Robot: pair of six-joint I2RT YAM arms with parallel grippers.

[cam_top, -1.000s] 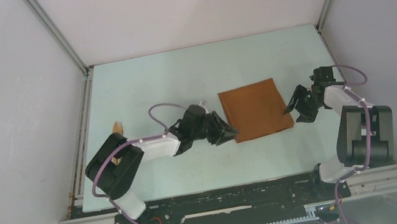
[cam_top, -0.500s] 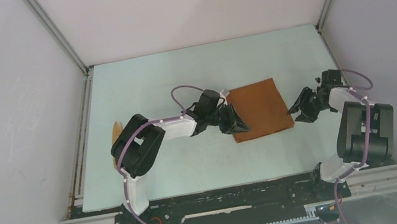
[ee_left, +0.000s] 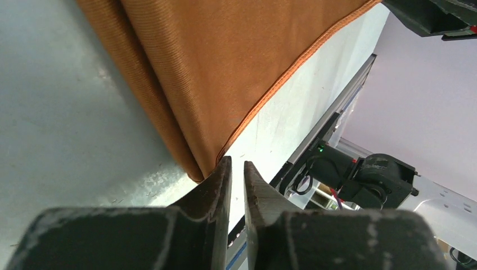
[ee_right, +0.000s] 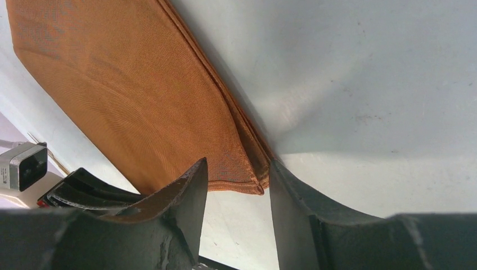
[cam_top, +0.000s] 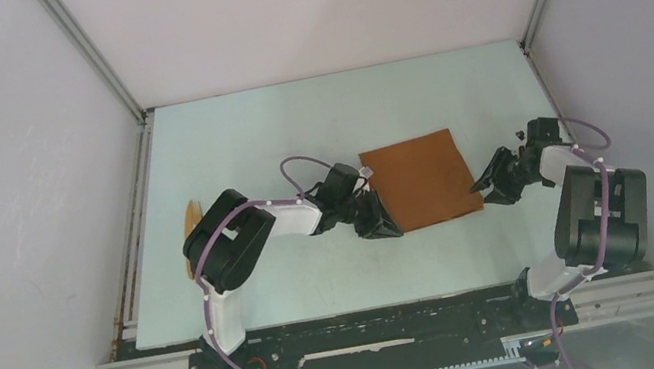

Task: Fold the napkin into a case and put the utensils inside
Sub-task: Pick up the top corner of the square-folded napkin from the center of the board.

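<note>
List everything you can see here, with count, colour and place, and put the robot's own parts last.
napkin: one, rust-orange, lying flat in layers mid-table, between the two grippers.
utensils: at least one, light-brown wood, at the table's left edge, mostly hidden behind the left arm.
table: one, pale green.
walls: three, white-grey, left, back and right.
arms: two, black and white with purple cables, bolted at the near edge.
left gripper: one, black, jaws nearly together at the napkin's near left corner; grip unclear.
right gripper: one, black, open, straddling the napkin's near right corner.
</note>
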